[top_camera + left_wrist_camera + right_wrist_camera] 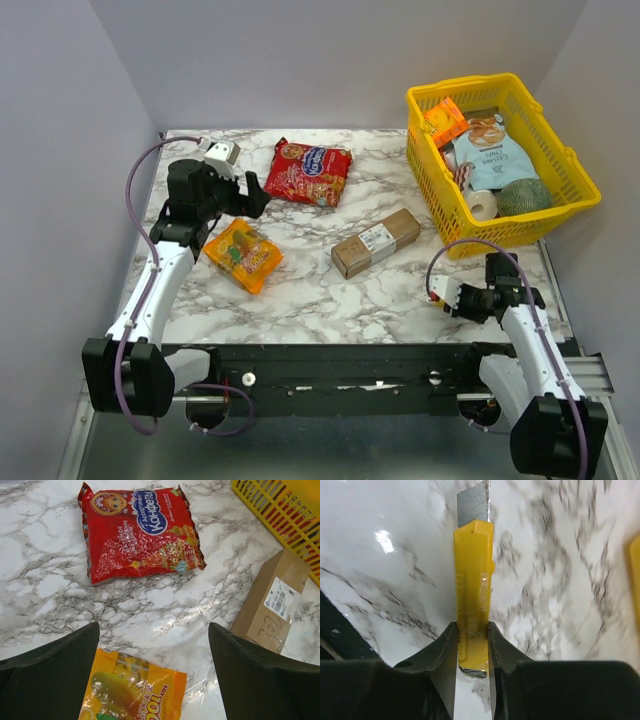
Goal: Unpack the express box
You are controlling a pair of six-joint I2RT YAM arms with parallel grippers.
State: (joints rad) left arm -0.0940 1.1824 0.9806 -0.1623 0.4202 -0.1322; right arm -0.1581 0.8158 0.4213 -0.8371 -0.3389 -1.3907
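Note:
The express box (375,243) is a brown carton with a white label, lying flat mid-table; in the left wrist view the box (272,605) shows at the right. My left gripper (248,203) hovers open to the box's left. Nothing is between its fingers (60,670); they stand above bare marble and a corner of an orange snack bag (132,692). My right gripper (462,298) is near the front right edge. It is shut on a yellow utility knife (473,580), whose steel blade (472,502) sticks out ahead over the marble.
A red snack bag (308,172) lies behind the box and the orange snack bag (243,255) lies to its left. A yellow plastic basket (575,180) at the back right holds several items. The table's front edge runs just below my right gripper.

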